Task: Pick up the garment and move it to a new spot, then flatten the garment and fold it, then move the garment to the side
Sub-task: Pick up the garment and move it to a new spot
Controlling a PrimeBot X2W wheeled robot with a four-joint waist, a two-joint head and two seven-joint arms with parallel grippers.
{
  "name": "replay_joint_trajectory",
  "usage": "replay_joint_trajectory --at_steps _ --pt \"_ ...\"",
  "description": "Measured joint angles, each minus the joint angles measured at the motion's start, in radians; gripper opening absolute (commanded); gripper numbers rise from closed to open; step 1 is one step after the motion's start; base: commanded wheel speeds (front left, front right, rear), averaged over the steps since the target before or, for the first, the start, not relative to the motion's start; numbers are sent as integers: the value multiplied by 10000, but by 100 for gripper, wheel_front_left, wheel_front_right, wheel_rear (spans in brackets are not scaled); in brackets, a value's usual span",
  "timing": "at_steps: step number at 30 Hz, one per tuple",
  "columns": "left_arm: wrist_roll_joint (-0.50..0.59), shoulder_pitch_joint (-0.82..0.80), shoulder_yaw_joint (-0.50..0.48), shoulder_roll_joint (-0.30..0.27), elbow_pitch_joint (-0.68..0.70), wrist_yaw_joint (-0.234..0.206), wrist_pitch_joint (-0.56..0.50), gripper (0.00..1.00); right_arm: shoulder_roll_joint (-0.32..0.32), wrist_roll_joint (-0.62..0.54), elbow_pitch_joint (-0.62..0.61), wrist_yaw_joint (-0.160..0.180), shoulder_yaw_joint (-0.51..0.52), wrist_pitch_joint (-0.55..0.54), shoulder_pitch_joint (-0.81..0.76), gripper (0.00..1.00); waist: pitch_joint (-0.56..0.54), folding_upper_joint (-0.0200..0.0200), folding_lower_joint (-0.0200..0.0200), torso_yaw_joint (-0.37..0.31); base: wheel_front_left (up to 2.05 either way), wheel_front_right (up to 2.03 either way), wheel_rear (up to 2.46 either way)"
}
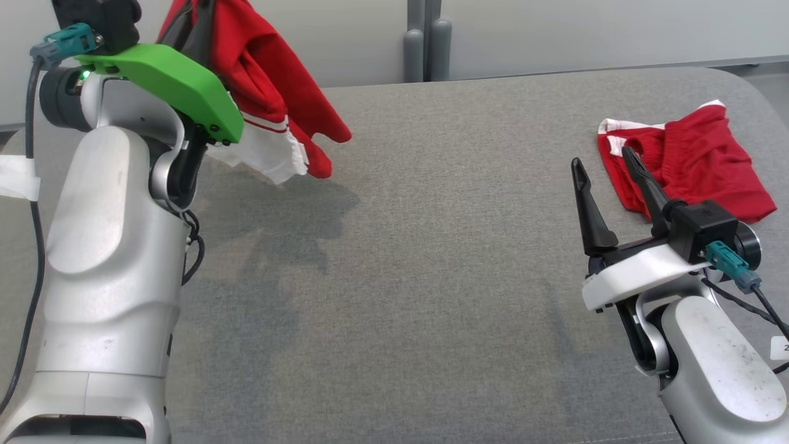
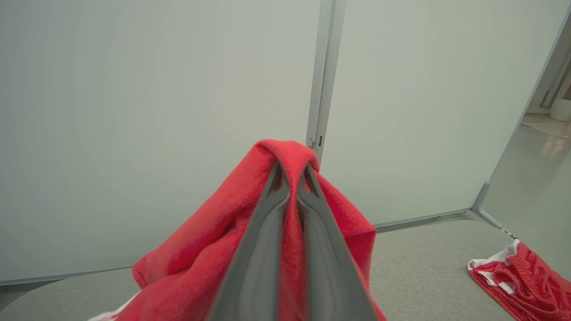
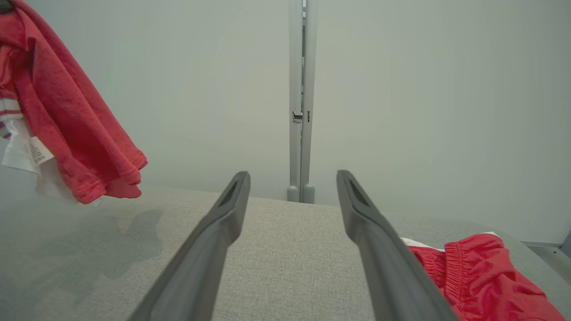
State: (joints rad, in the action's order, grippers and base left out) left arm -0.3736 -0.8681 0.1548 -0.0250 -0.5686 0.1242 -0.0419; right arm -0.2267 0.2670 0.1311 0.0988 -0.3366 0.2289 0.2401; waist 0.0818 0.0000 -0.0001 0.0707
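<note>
Red garment [image 1: 265, 80] hung from the left gripper [image 2: 292, 171], jaws pinching a fold at its top, lifted clear above the grey tabletop's [image 1: 431, 246] far-left part. Best way, imo: carry it w/ the low edge off the surface, lower over the bare middle, let go only once cloth rests. Right gripper [image 1: 602, 156] sat w/ jaws spread, empty, just beside a second red piece [image 1: 703, 160]. Count: 2 red garments, 2 grippers, 1 tabletop.
</note>
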Motion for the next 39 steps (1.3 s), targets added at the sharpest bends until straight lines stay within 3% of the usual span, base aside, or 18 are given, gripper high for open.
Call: replay_joint_trajectory --at_steps 11,18,25,30,39 --pt "-1641 1079 895 82 1118 0 -472 0 44 2 -67 12 13 10 -96 100 -321 0 0 -976 0 0 0" --pt "-3404 2222 2851 46 2079 0 -721 0 12 17 -155 44 61 12 -247 100 -94 0 0 -1369 0 0 0" --pt "-3820 2708 3453 -2 2136 -31 -669 0 17 15 -217 38 6 38 -228 100 163 0 0 -1622 0 0 0" --pt "-3772 2761 3542 -4 1624 -660 -174 0 100 17 -222 -23 -224 38 -167 100 338 0 0 -1808 0 0 0" --pt "-2917 2454 2723 0 435 -1822 748 0 351 17 -198 -196 -472 40 93 100 719 0 0 -2280 0 0 0"
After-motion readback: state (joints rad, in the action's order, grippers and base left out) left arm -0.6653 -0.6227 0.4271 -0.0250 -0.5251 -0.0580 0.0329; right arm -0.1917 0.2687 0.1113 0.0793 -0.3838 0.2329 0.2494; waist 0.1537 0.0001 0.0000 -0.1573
